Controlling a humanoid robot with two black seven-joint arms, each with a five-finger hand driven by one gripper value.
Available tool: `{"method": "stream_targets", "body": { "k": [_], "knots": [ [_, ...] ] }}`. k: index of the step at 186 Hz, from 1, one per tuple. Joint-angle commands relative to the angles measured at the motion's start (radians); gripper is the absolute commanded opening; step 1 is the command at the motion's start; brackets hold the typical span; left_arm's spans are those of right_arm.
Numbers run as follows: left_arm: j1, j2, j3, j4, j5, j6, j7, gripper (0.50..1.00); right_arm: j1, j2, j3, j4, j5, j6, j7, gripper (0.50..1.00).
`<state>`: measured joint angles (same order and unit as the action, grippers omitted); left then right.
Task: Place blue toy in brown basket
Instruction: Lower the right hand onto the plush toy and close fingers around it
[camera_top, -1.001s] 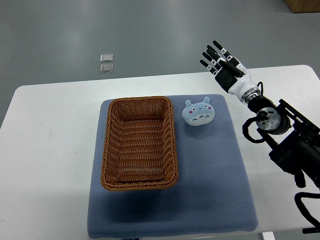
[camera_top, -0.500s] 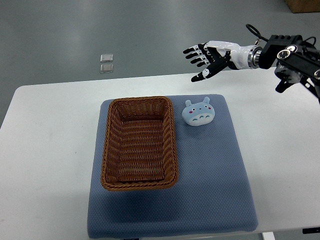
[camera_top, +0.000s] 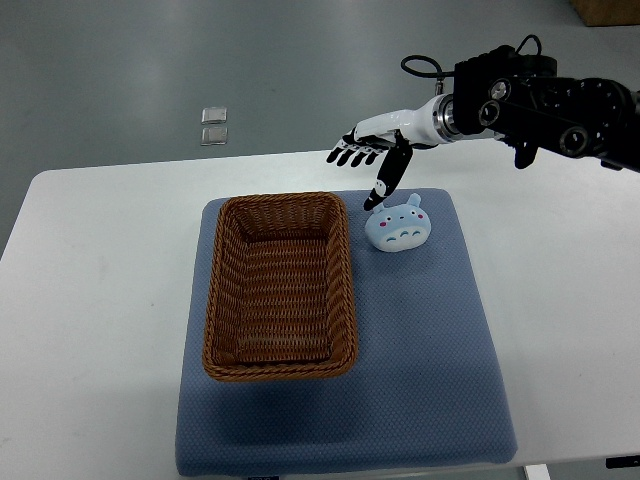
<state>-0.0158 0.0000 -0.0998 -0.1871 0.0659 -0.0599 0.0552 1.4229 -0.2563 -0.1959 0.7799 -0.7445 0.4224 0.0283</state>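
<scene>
Blue toy (camera_top: 398, 225) just beneath right hand (camera_top: 372, 152)

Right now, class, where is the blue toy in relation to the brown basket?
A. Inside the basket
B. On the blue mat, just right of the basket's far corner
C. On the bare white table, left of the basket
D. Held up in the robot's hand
B: the blue toy lies on the blue mat beside the far right corner of the brown basket, which holds nothing, and the right hand hovers open above the toy.
</scene>
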Motion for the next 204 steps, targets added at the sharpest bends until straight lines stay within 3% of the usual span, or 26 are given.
{"method": "stream_targets", "body": {
  "k": [1,157,171,186,192,197,204],
  "knots": [
    [0.000,0.000,0.000,0.000,0.000,0.000,0.000,1.000,-0.024,0.006,-0.028,-0.007,-0.021,-0.042,-0.001,0.911],
    [-0.001,0.000,0.000,0.005,-0.001,0.000,0.000,1.000,-0.160,0.045,-0.036,-0.056,-0.118,-0.151,-0.028,0.881],
    [-0.001,0.000,0.000,0.006,-0.001,0.000,0.000,1.000,-0.168,0.045,-0.036,-0.057,-0.119,-0.152,-0.028,0.846],
    [-0.001,0.000,0.000,0.006,-0.001,0.000,0.000,1.000,-0.170,0.045,-0.039,-0.056,-0.128,-0.157,-0.027,0.756],
    [-0.001,0.000,0.000,0.006,-0.001,0.000,0.000,1.000,-0.173,0.043,-0.040,-0.057,-0.141,-0.157,-0.028,0.705],
    [-0.001,0.000,0.000,0.008,-0.001,0.000,0.000,1.000,-0.176,0.043,-0.043,-0.056,-0.153,-0.159,-0.027,0.633],
    [-0.001,0.000,0.000,0.008,-0.001,0.000,0.000,1.000,-0.176,0.042,-0.043,-0.056,-0.165,-0.160,-0.027,0.580]
  ]
}}
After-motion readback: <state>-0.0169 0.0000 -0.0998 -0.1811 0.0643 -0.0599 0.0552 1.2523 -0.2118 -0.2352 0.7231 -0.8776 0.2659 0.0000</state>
